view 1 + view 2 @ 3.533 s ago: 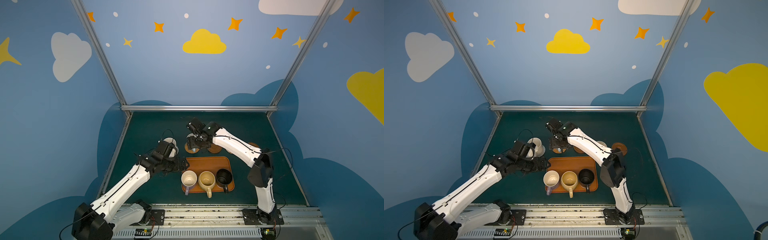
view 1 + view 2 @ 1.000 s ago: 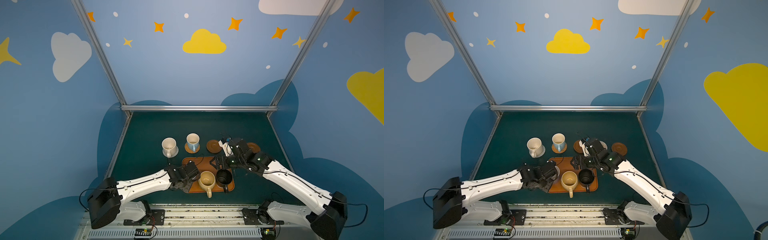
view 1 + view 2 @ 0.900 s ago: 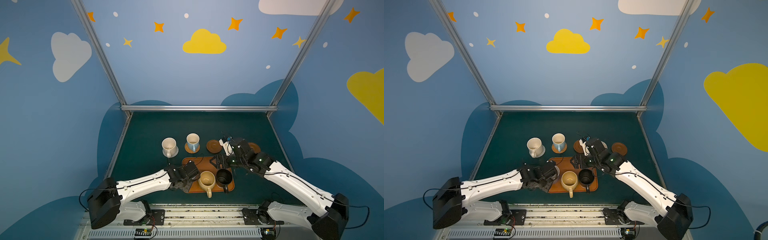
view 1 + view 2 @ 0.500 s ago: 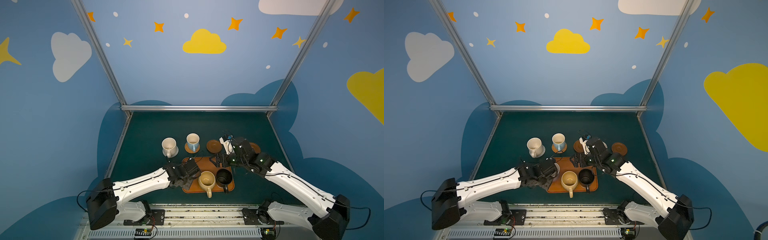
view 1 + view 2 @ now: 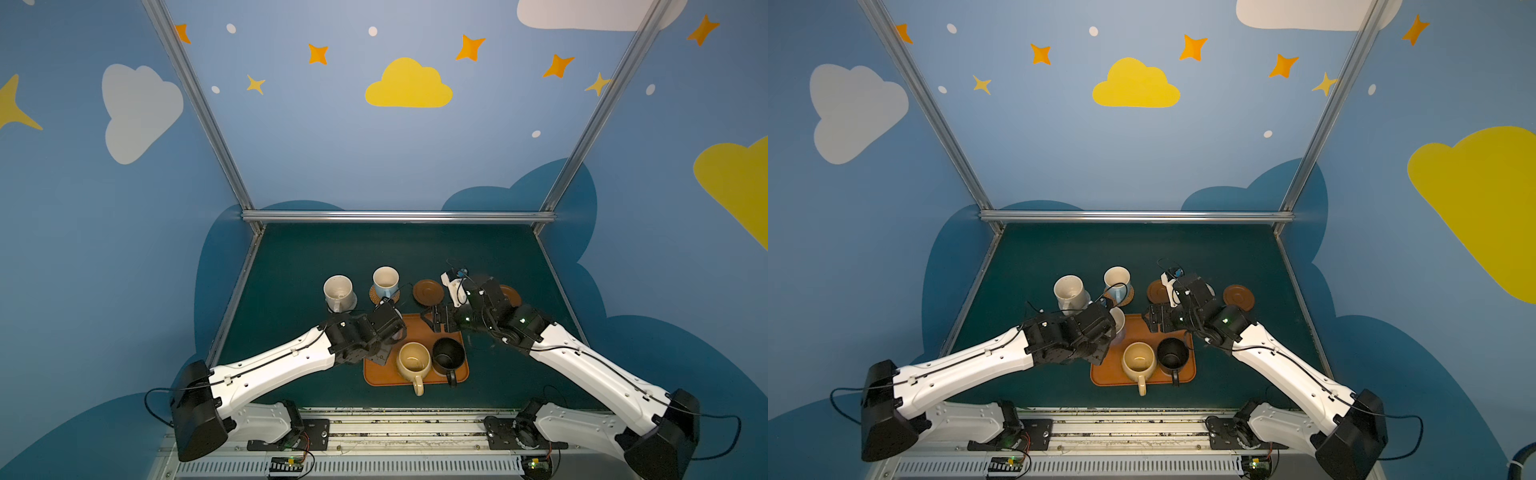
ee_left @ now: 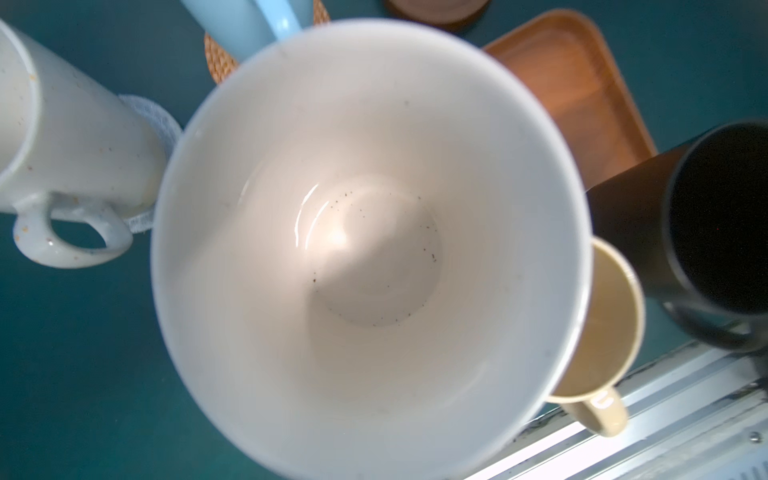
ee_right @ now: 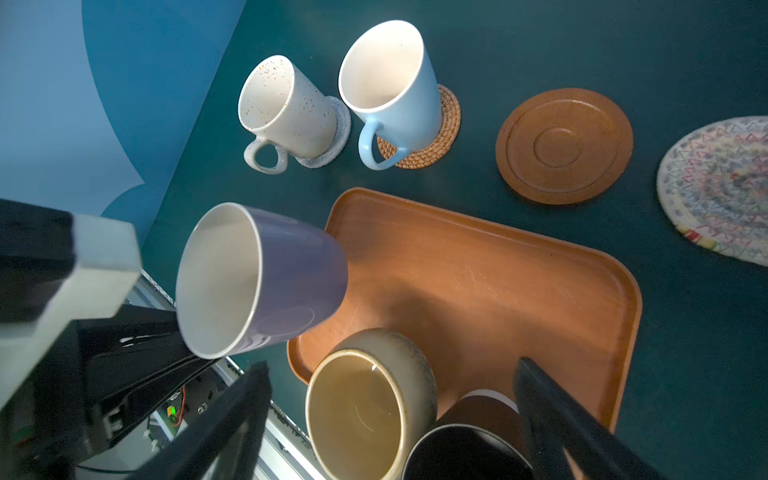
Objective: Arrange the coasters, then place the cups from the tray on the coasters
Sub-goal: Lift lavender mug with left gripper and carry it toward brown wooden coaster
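Right wrist view: lavender mug (image 7: 266,278) now lifted off the tray (image 7: 498,291), over its left rim, clamped by left gripper (image 7: 174,345); right gripper (image 7: 392,363) gapes wide above black mug (image 7: 465,449); far half open.

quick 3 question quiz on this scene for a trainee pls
1. True or false: the light blue mug stands on the rattan coaster.
2. How many mugs stand on the tray?
3. Which mug does the left gripper hold: A black, B lavender, C speckled white?

Key:
1. True.
2. Two: the yellow-beige mug and the black mug.
3. B, the lavender mug, lifted and tilted.
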Tool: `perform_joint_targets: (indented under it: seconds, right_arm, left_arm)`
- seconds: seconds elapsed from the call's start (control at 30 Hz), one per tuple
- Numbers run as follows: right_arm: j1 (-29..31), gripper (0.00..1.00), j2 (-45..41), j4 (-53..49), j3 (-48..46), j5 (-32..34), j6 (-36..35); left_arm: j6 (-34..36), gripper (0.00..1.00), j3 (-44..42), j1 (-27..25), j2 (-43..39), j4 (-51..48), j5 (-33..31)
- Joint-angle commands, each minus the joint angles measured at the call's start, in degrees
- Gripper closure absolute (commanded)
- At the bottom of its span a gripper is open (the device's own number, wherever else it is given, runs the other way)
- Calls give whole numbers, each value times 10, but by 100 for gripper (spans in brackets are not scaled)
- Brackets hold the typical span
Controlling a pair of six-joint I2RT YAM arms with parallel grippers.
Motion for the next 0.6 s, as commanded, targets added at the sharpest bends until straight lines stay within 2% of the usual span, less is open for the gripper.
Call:
perform_joint_targets:
  seconds: [0.0, 0.13, 0.3, 0.57]
  right_arm:
    - [-11, 9, -1, 21, 9, 12, -19]
    - [-29, 5, -6, 27, 18, 11, -43]
    - [-67, 4, 20, -21, 56, -11, -57]
    - [-141, 4, 13, -27, 60, -81, -92]
  left_arm:
    - [-8, 97, 33, 6, -10, 22, -4]
    - [-5, 97, 71, 17, 16, 24, 9]
    - [-7, 97, 140, 30, 65, 12, 29]
    - [-4, 97, 243, 57, 160, 4, 59]
